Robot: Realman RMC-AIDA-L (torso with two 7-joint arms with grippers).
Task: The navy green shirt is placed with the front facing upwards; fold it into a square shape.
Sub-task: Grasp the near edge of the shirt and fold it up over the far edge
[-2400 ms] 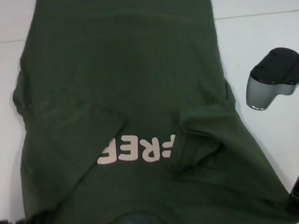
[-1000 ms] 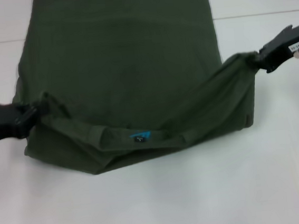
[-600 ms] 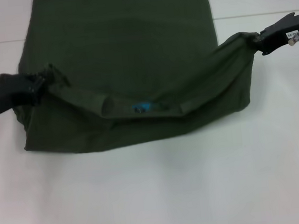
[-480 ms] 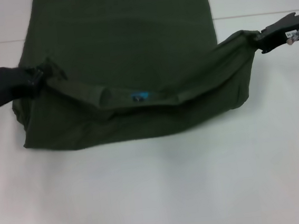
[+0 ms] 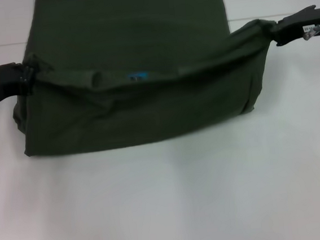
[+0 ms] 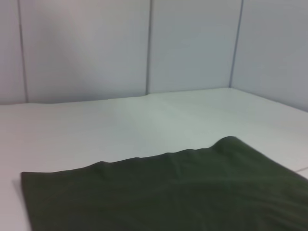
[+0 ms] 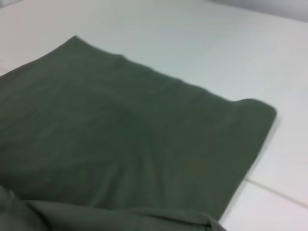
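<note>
Above the white table (image 5: 168,210), the left gripper (image 5: 26,76) and right gripper (image 5: 275,30) each clench a shoulder corner of the navy green shirt (image 5: 142,107), its lifted collar edge stretched between them over the flat body.

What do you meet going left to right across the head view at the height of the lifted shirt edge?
Left hand shut on the shirt's corner → small blue neck label mid-span on the navy green shirt → right hand shut on the opposite corner.
</note>
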